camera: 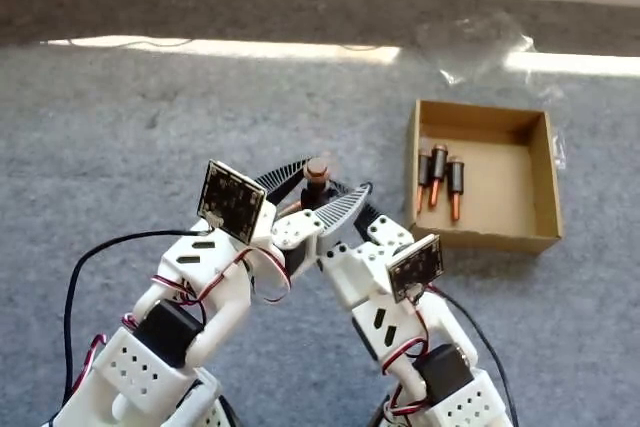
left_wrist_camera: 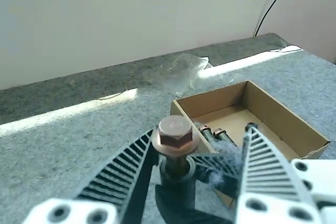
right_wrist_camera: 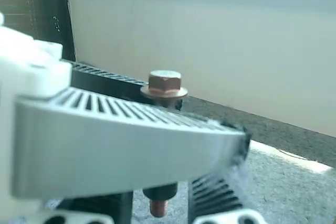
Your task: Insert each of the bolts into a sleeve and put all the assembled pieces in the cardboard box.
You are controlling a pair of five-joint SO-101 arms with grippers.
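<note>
Fingers (left_wrist_camera: 121, 177) of left gripper (left_wrist_camera: 185, 173) and right gripper (right_wrist_camera: 160, 190), seemingly only the right one's tight around the upright sleeve (left_wrist_camera: 177, 171), bolt (left_wrist_camera: 175, 135) head just above.

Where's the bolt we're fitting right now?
The bolt stands upright mid-table, where the left gripper and right gripper meet, left of the cardboard box in the high view.

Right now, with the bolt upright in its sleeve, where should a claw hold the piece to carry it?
On the black sleeve, across its round sides, coming in level from the side, under the bolt's flanged head. The piece stands upright, head on top, so the flange should rest on the sleeve and keep the bolt from dropping out.
</note>
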